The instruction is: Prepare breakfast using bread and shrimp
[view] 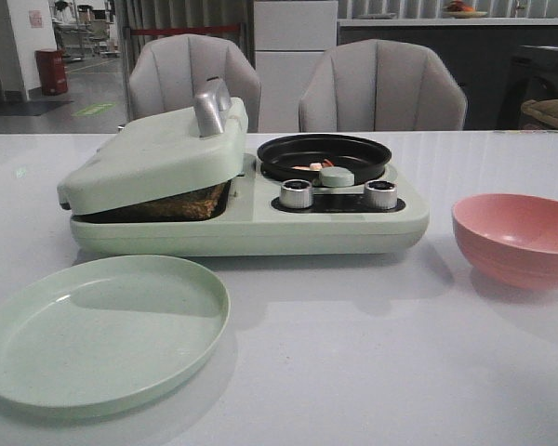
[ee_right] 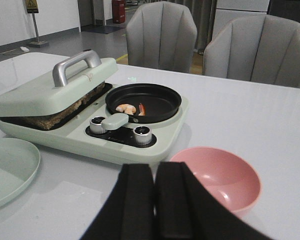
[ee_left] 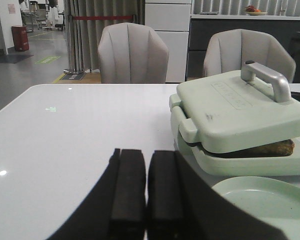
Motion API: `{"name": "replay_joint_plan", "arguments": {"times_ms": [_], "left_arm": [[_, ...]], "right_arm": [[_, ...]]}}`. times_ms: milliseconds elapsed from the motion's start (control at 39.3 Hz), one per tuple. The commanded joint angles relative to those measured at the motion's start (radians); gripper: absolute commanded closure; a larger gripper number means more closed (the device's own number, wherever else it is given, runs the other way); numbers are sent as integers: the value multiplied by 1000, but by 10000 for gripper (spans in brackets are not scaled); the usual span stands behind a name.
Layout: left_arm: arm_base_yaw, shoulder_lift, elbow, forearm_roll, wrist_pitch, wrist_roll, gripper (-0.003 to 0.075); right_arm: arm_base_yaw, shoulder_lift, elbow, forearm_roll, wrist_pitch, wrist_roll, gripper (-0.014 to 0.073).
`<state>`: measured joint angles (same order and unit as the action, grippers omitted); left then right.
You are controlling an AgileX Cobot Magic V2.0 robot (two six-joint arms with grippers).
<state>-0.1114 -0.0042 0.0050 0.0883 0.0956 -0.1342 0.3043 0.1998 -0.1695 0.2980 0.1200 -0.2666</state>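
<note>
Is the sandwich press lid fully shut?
No. The lid rests tilted on the bread, leaving a gap along its front edge.

One breakfast maker [view: 260, 223], one black frying pan [view: 325, 155] holding two shrimp [ee_right: 126, 108], two silver knobs [view: 297, 193], one green plate [view: 102, 330], one pink bowl [view: 519, 239], two grey chairs [view: 381, 88].

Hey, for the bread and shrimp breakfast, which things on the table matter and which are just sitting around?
Part of the job:
- bread under the sandwich-maker lid
- shrimp in the black pan
- green plate
- pink bowl

Just there:
- two grey chairs
</note>
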Motion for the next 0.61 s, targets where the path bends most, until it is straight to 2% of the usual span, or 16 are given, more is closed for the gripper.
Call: {"name": "replay_joint_plan", "arguments": {"times_ms": [0,585], "left_arm": [[-2,-18,21,-9,-79,-9,606],[-2,-18,21,-9,-79,-9,606]], "right_arm": [[0,8,-28,-5,-82,-11,440],[-22,2,-23,-14,-79,-11,440]]}}
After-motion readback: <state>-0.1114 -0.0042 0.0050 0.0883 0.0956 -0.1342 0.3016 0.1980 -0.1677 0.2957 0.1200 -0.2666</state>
